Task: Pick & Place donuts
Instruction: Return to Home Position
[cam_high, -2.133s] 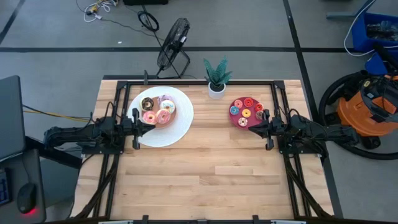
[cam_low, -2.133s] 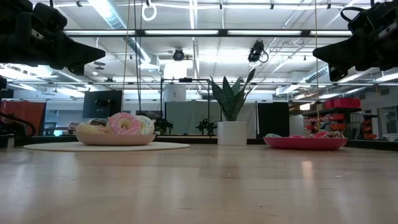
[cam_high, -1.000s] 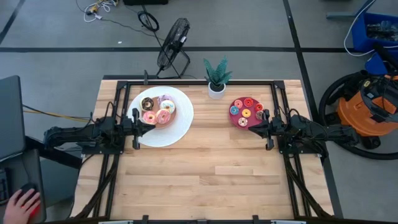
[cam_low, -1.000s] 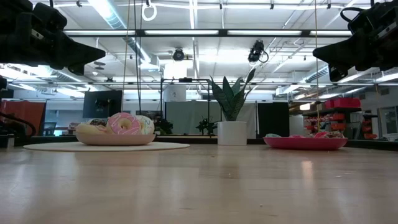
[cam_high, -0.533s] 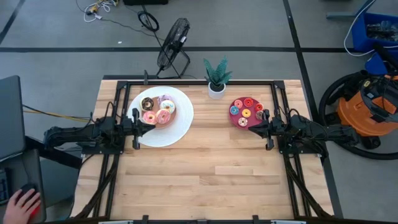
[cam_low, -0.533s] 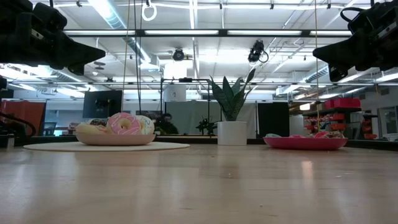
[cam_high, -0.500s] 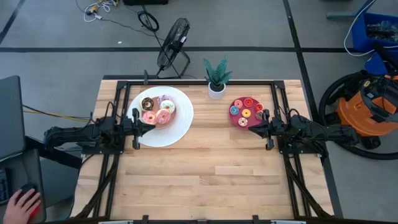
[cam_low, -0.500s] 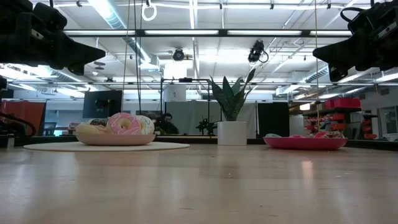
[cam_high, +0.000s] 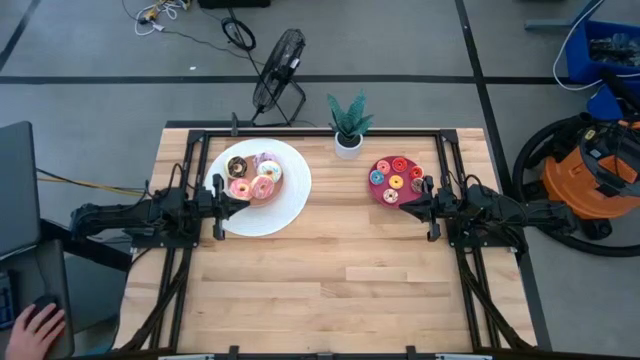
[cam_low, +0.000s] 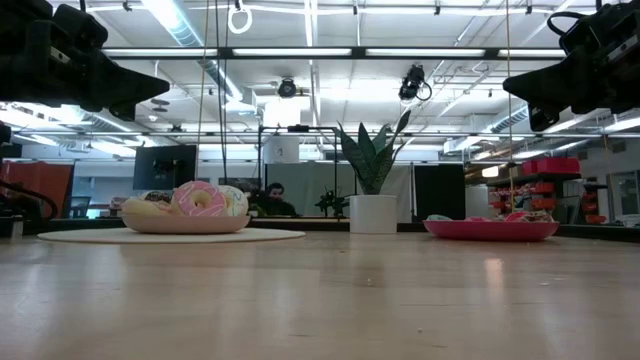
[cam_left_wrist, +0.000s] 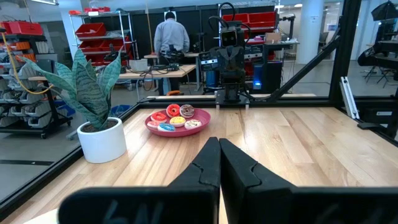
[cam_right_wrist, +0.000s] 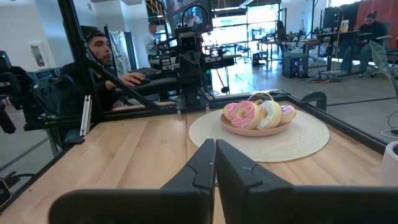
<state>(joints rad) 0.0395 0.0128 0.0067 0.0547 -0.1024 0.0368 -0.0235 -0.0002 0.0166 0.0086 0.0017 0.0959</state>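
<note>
Where the large donuts (cam_high: 253, 177) lie: five of them crowd a shallow pink dish (cam_right_wrist: 251, 132) at the middle of a round white mat (cam_high: 290, 205), on the far left part of the desk (cam_high: 320, 290).
Their pose: the rings are propped on one another and tilted. In the right wrist view the pink donut (cam_right_wrist: 241, 112) and the white donut (cam_right_wrist: 270, 114) turn their holes sideways toward that camera, not straight up. The chocolate donut (cam_high: 237, 166) sits at the dish's far-left side.
Small donuts (cam_high: 397, 178): these lie flat in a magenta dish (cam_left_wrist: 180, 132), holes upward, on the far right part of the desk.
Left pincer (cam_left_wrist: 219, 148): fingers pressed together, holding nothing. It hangs over the mat's left edge and points across the desk toward the right arm.
Right pincer (cam_right_wrist: 215, 148): fingers closed, empty. It hangs just beside the magenta dish's near-right rim and points toward the left arm.
Potted plant (cam_high: 348, 128): upright in a white pot at the far edge, between the two dishes.
Beyond the desk: a floor fan (cam_high: 278, 70), an orange vacuum (cam_high: 585, 180), and a person's hand (cam_high: 35, 327) at the near left.
</note>
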